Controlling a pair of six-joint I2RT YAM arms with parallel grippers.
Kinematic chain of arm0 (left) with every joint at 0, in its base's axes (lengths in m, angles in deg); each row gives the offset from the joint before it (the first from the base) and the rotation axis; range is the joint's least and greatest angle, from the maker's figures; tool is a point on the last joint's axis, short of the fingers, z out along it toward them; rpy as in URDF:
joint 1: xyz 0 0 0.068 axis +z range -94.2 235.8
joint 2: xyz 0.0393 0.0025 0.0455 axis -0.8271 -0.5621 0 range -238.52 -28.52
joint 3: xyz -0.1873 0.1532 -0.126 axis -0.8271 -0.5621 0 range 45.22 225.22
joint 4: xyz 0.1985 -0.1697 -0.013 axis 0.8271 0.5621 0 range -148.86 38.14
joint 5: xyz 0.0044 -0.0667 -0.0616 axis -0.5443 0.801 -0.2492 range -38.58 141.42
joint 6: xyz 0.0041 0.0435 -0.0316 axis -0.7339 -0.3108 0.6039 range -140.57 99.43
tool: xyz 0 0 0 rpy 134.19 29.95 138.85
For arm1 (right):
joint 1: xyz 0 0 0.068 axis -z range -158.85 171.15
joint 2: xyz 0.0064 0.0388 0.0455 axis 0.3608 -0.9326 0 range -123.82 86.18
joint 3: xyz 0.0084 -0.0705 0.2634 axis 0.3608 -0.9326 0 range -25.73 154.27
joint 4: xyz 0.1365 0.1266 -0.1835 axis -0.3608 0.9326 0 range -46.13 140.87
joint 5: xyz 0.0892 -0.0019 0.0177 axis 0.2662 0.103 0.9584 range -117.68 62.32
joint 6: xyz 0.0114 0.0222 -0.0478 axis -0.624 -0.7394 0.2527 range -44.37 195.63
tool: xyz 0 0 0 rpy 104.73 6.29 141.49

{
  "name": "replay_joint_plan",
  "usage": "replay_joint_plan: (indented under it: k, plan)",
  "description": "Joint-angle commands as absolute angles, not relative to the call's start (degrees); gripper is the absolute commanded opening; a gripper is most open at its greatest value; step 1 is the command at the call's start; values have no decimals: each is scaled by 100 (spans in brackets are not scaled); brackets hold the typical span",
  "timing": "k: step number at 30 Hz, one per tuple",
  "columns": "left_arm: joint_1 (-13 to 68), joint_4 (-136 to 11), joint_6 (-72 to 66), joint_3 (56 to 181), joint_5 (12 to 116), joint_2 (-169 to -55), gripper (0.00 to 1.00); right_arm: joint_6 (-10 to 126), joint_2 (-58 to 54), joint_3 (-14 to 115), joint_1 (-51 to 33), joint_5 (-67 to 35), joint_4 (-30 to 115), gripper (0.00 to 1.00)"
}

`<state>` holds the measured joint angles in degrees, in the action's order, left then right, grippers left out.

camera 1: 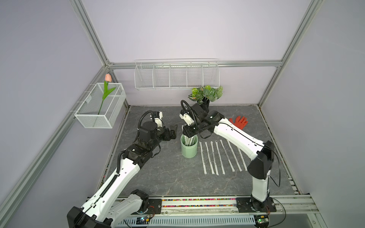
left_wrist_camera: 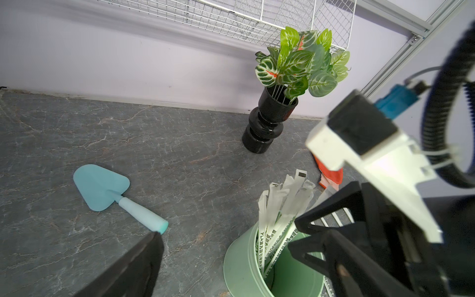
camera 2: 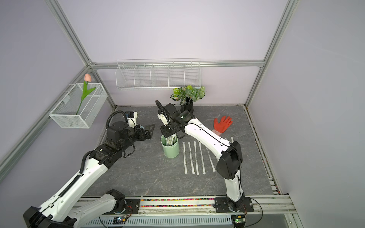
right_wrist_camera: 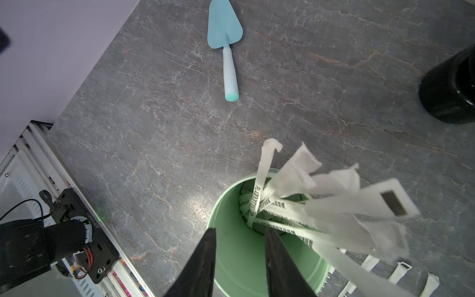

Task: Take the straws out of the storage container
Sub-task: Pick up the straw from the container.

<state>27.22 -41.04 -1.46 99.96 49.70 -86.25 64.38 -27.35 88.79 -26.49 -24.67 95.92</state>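
Note:
The storage container (camera 1: 189, 150) (camera 2: 170, 150) (left_wrist_camera: 241, 262) (right_wrist_camera: 231, 203), a mint-green cup, stands mid-table. Several wrapped straws (camera 1: 188, 139) (camera 2: 170, 139) (left_wrist_camera: 282, 205) (right_wrist_camera: 308, 185) lean inside it, their tops fanning out. More straws (camera 1: 219, 156) (camera 2: 194, 158) (right_wrist_camera: 398, 270) lie in a row on the table to its right. My right gripper (camera 1: 187, 135) (camera 2: 167, 136) (left_wrist_camera: 293, 235) (right_wrist_camera: 241, 230) hangs over the cup's mouth, open partway. Nothing is between its fingers and the straws lean beside one of them. My left gripper (camera 1: 174, 131) (camera 2: 152, 131) is wide open and empty, just left of the cup's rim.
A blue trowel (left_wrist_camera: 102, 187) (right_wrist_camera: 225, 30) lies behind the cup to the left. A black vase with leaves (camera 1: 205, 96) (camera 2: 186, 96) (left_wrist_camera: 267, 123) stands at the back wall. A red glove (camera 1: 240, 121) (camera 2: 223, 123) lies at the right. White wire baskets (camera 1: 175, 77) (camera 1: 100, 106) hang on the walls.

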Motion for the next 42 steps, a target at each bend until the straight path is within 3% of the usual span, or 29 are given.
replay_joint_plan:
  k: [1,13,42]
  plan:
    - [2705,-4154,-106,9950,4883,-8539,100,6529,-2930,9128,-2675,-2319,9726,35]
    - [2706,-4133,-123,9969,4918,-8518,100,6587,-3578,9739,-2623,-2444,10105,35]
    - [2706,-4150,-117,9975,5033,-8626,100,6710,-3982,10152,-2507,-2397,10274,32]
